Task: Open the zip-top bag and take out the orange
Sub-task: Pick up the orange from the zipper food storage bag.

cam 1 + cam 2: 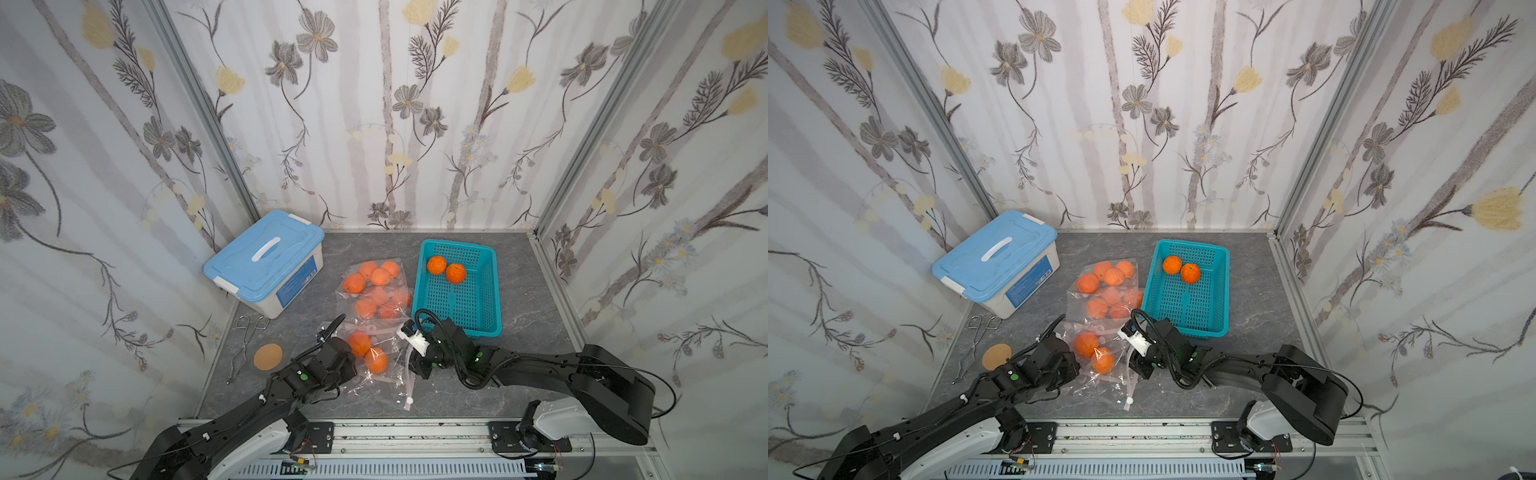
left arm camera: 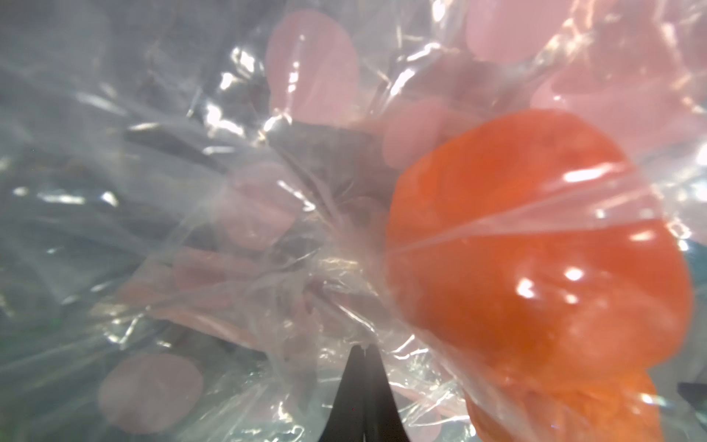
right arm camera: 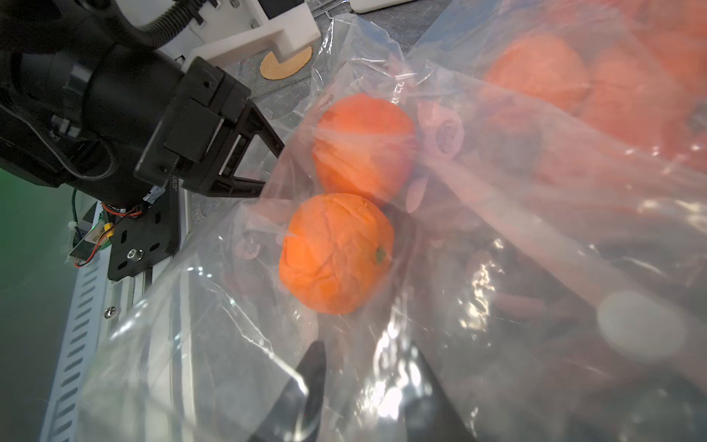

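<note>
Entry: my left claw (image 2: pixel 362 350) clamps the zip-top bag (image 1: pixel 390 384) by its film, my right claw (image 3: pixel 367 354) stands half-open, gripping nothing; risk: one-sided hold, film may slip.

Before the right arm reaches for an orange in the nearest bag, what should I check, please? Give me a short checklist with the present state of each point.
1. Left gripper pinching the clear, pink-spotted zip-top bag: ok, jaws shut on the film.
2. Right gripper ready to grasp: ok, fingers apart.
3. Bag mouth open: cannot tell; crumpled film hides the seal.
4. Two round oranges inside this bag: ok.
5. Teal plastic mesh basket has free room: ok, only two other oranges at its far end.
</note>
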You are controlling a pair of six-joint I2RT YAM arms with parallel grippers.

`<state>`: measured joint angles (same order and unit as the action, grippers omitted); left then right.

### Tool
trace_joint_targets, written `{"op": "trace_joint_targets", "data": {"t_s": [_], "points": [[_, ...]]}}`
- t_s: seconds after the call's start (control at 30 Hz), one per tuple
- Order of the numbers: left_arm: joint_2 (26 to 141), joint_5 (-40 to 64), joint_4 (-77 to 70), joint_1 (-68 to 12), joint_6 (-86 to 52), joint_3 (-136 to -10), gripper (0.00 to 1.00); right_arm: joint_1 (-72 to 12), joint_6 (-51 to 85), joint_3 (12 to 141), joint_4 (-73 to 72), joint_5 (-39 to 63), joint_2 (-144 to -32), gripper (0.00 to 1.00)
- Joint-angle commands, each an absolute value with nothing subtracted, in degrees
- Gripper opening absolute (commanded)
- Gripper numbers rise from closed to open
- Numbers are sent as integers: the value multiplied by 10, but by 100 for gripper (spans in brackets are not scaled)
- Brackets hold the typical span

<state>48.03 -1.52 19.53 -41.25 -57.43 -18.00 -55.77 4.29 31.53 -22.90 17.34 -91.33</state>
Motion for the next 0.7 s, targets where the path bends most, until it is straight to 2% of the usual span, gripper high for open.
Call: {"op": "trace_joint_targets", "data": {"t_s": [0.0,0.13,0.4,0.53,0.67], "points": [[474,-44,232,-406,-539,-215,7,-558,25,325,-279,179,-936,34],[476,-65,261,-377,-497,-273,9,-558,29,313,-297,180,-941,33],[569,-5,199,-284,-451,-313,3,-558,21,309,-294,184,-935,32],[616,10,175,-277,-443,-320,0,-558,19,306,-299,200,-934,37],[633,52,122,-278,-472,-276,0,-559,16,305,-308,227,-937,47]]}}
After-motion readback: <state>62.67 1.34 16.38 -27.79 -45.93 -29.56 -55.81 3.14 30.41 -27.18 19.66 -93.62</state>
